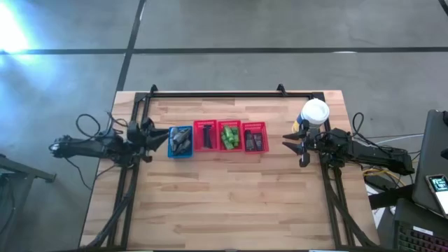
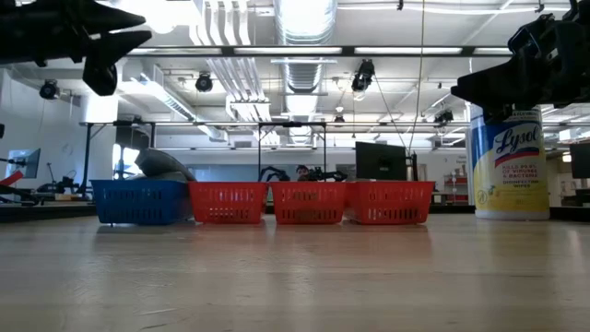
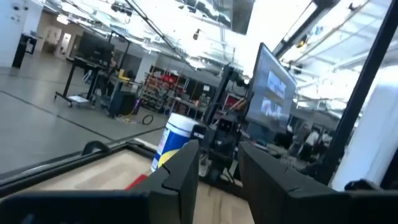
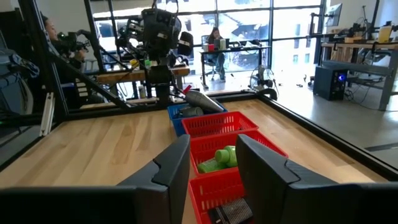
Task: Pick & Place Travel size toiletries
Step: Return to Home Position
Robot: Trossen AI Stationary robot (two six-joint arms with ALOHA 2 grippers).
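Four baskets stand side by side in a row across the far half of the bench (image 1: pixel 231 203): a blue basket (image 2: pixel 140 203) at the left end, then the left red basket (image 2: pixel 229 205), the middle red basket (image 2: pixel 309 205) and the right red basket (image 2: pixel 389 205). All the toiletries in view lie inside them. The grey bottles (image 1: pixel 181 143) fill the blue basket, and in the low view one rises above its rim. The razors (image 1: pixel 205 137) show as thin dark sticks in the left red basket. The green bottles (image 1: pixel 229 138) are in the middle one and the packets (image 1: pixel 253 141) in the right one. A tub (image 1: pixel 315 112) stands upright near the far right corner of the bench, to the right of the row and apart from it. The left tool (image 1: pixel 159 135) hangs in the air just left of the blue basket, pointing right along the row. Its fingers are apart with nothing between them, as the left wrist view also shows. The right tool (image 1: pixel 287 142) hangs to the right of the right red basket and just on the near side of the tub, pointing left. Its fingers are also spread and empty. In the low view both arms sit high, well above the basket rims. The right wrist view looks down the row from the packets to the blue basket, with the left arm (image 4: pixel 155 31) beyond it.
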